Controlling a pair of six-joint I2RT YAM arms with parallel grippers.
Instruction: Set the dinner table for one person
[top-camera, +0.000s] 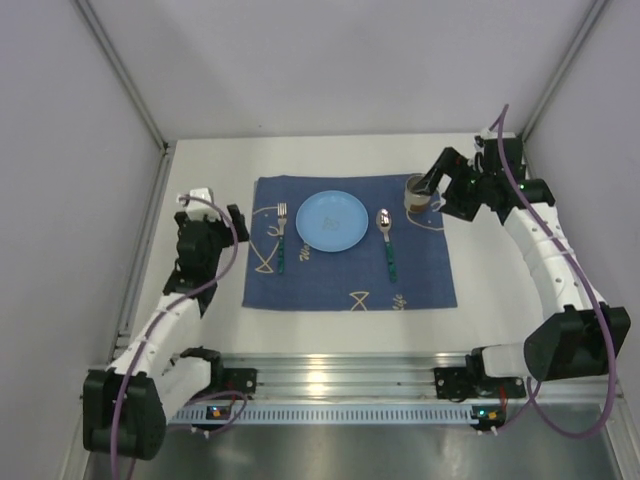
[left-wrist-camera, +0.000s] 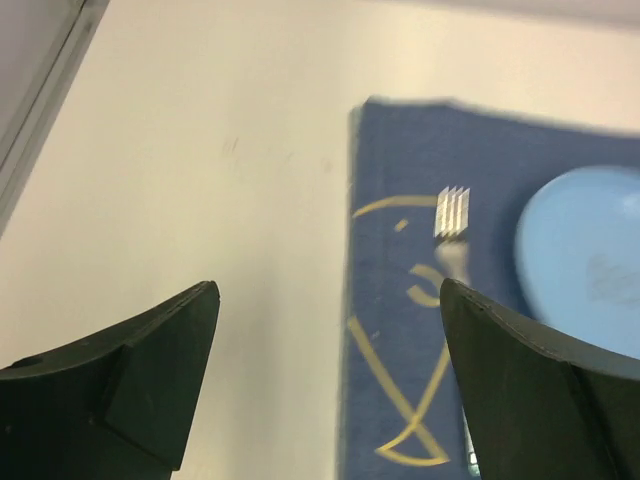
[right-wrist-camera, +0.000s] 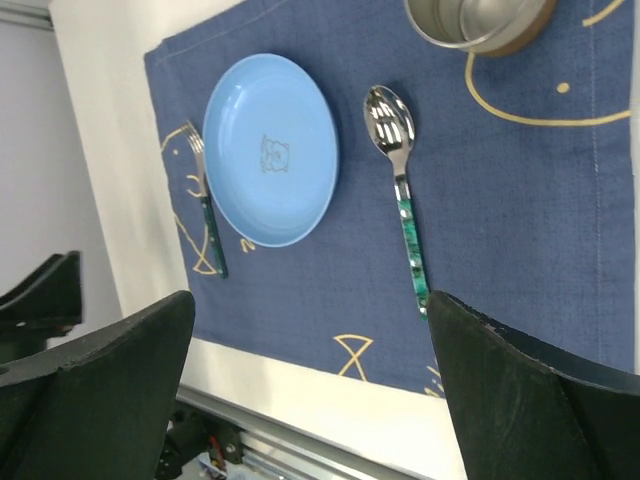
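The white dinner table (top-camera: 205, 170) carries a dark blue fish-patterned mat (top-camera: 420, 270). On the mat lie a light blue plate (top-camera: 332, 220), a green-handled fork (top-camera: 282, 240) to its left and a green-handled spoon (top-camera: 387, 242) to its right. A metal cup (top-camera: 418, 194) stands at the mat's far right corner. My left gripper (top-camera: 237, 223) is open and empty beside the mat's left edge; its wrist view (left-wrist-camera: 328, 290) shows the fork tines (left-wrist-camera: 452, 212). My right gripper (top-camera: 437, 183) is open and empty just right of the cup; its wrist view (right-wrist-camera: 311, 297) shows plate (right-wrist-camera: 270, 150), spoon (right-wrist-camera: 400, 200) and cup (right-wrist-camera: 480, 20).
The cup stands on the mat itself. Grey walls close in the table on the left, back and right. An aluminium rail (top-camera: 340, 370) with the arm bases runs along the near edge.
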